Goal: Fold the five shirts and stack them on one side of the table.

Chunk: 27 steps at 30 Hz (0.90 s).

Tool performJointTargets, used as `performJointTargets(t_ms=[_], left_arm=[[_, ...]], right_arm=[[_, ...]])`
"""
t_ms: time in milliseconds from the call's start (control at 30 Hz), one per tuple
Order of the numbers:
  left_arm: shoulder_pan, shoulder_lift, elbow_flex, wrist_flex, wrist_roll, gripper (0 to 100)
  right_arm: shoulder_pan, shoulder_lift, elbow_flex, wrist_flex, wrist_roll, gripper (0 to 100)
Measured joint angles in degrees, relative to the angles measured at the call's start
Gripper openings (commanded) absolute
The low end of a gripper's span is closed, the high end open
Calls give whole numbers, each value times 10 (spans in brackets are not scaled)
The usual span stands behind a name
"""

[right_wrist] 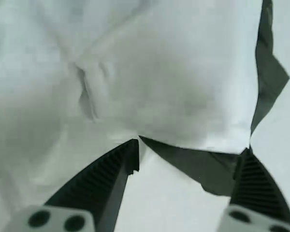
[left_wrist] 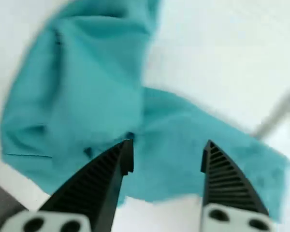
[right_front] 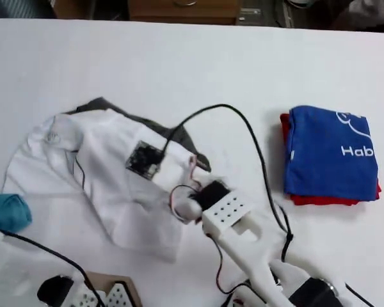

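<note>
Five shirts are lying on one table (right_front: 179, 57): one white shirt (right_front: 96, 166), one dark grey shirt (right_wrist: 198, 166) under it, one teal shirt (right_front: 6, 212), and one blue shirt (right_front: 329, 153) stacked on one red shirt (right_front: 320, 200), making two folded and three loose. Two grippers are showing, one left gripper (left_wrist: 166, 150) and one right gripper (right_wrist: 188, 154), and two black cables are showing, one on each arm

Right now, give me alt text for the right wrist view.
The right gripper hangs open over the edge of a crumpled white fabric shirt, with a dark grey shirt peeking out beneath it on the white table.
</note>
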<state>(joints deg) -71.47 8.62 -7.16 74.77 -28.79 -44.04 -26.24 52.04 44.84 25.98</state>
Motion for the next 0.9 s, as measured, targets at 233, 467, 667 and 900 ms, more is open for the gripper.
performJointTargets(t_ms=[233, 467, 667, 900], left_arm=[[80, 0, -50, 164, 56, 260], [105, 0, -52, 197, 69, 260], [105, 0, -52, 197, 69, 260], [105, 0, -52, 197, 69, 260]], right_arm=[[-19, 136, -124, -2, 0, 334], [-20, 353, -293, 0, 0, 330], [-19, 478, -419, 50, 0, 30], [-15, 489, -500, 118, 0, 22]])
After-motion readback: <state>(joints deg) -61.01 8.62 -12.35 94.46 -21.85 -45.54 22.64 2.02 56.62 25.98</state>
